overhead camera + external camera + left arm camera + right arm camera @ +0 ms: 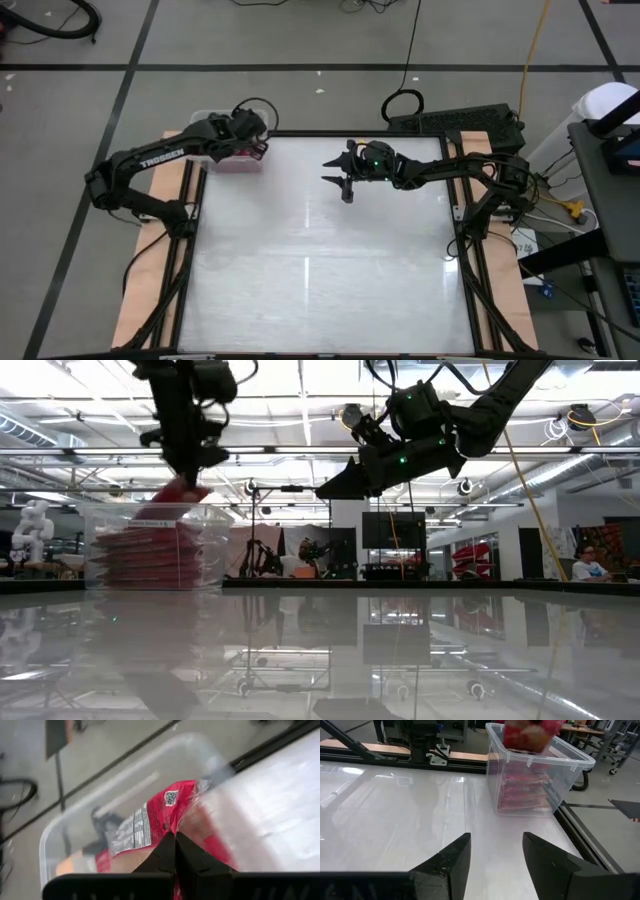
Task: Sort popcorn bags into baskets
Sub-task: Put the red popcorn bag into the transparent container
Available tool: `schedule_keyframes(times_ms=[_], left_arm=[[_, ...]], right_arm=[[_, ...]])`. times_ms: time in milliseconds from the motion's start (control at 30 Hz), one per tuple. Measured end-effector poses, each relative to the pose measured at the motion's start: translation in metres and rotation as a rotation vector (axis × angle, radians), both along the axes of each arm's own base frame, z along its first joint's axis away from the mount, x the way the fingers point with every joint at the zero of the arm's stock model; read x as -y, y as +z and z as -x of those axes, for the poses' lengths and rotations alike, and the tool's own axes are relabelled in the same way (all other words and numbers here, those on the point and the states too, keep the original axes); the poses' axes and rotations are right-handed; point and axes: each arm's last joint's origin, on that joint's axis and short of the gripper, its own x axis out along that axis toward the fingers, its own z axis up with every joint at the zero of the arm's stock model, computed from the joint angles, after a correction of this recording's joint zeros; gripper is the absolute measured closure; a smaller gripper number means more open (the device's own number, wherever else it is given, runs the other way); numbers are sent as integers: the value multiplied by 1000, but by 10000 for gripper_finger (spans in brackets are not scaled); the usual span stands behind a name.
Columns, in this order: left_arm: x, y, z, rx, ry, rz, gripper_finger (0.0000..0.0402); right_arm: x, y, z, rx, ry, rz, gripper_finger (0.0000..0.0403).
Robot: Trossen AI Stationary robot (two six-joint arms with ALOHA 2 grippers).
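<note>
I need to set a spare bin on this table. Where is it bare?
The tabletop is bare nearly everywhere: its near half, and the stretch between the clear bin and the right claw. The far left corner is crowded: the bin holds stacked popcorn bags, with the left claw above it.

High view: straight down over the whole table.
Low view: at tabletop height, level across the table into the room.
Left wrist view: close above the bin, looking down into it.
Right wrist view: low over the table, facing the bin from farther off.
Shared: the bin shows in all four views.
</note>
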Motion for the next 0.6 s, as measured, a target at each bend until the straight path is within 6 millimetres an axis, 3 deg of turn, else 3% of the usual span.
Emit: schedule_keyframes(times_ms=[267, 600], left_arm=[[38, 34, -18, 35, -344, -20, 401], [85, 82, -34, 155, -582, -120, 401]], right_arm=[[0, 7, -2, 65, 32, 58, 220], [3, 30, -12, 155, 29, 110, 164]])
